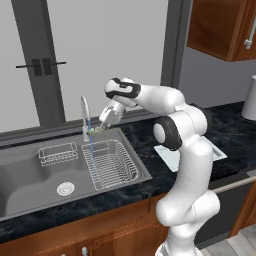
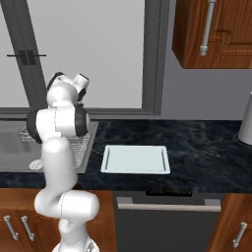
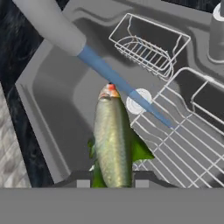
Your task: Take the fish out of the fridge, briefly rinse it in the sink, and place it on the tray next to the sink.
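Observation:
My gripper point(image 3: 113, 181) is shut on the tail end of the fish point(image 3: 113, 140), an olive-green, slender fish with a reddish mouth. It hangs over the sink point(image 3: 52, 118), its head beside the blue water stream point(image 3: 127, 92) from the faucet point(image 3: 52, 22). From the left base view the gripper point(image 1: 100, 127) is just right of the faucet point(image 1: 85, 112), above the sink point(image 1: 25, 175). The pale tray point(image 2: 135, 159) lies flat on the dark counter right of the sink point(image 2: 15, 142); my arm partly covers the tray point(image 1: 168, 155). The fridge is out of view.
Wire racks point(image 1: 112, 167) sit in the basin, with a round drain point(image 1: 65, 188) to their left. A window runs behind the sink. Wooden cabinets point(image 2: 216, 32) hang at the upper right. A grey cylinder point(image 2: 246, 120) stands on the counter far right.

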Tool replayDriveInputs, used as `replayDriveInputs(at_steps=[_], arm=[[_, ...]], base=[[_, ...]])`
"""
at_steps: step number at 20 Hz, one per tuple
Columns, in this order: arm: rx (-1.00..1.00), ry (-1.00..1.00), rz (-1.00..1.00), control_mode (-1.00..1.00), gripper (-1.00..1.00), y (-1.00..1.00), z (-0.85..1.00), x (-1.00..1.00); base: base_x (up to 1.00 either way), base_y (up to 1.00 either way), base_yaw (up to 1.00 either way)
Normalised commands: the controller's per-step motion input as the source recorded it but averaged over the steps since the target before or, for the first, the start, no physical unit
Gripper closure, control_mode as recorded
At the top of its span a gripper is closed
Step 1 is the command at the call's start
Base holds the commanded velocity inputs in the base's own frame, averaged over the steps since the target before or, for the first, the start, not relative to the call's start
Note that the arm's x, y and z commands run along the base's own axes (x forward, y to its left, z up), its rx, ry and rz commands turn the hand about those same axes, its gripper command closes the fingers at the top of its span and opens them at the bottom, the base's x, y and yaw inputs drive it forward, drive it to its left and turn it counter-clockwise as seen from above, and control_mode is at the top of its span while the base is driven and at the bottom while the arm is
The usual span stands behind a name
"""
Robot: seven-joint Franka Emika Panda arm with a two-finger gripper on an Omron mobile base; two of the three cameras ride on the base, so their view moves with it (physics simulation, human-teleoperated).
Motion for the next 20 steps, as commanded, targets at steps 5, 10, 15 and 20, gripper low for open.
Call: replayDriveInputs(at_steps=[5,10,15,20], arm=[[0.0,-0.04,-0.01,-1.0,1.0,0.0,-0.04,0.27],[0.0,-0.07,-0.01,-1.0,1.0,0.0,-0.02,0.17],[0.0,-0.08,0.0,-1.0,1.0,0.0,0.0,0.01],[0.02,0.04,0.0,-1.0,1.0,0.0,0.0,-0.47]], base=[[0.0,0.0,0.0],[0.0,0.0,0.0],[0.0,0.0,0.0],[0.0,0.0,0.0]])
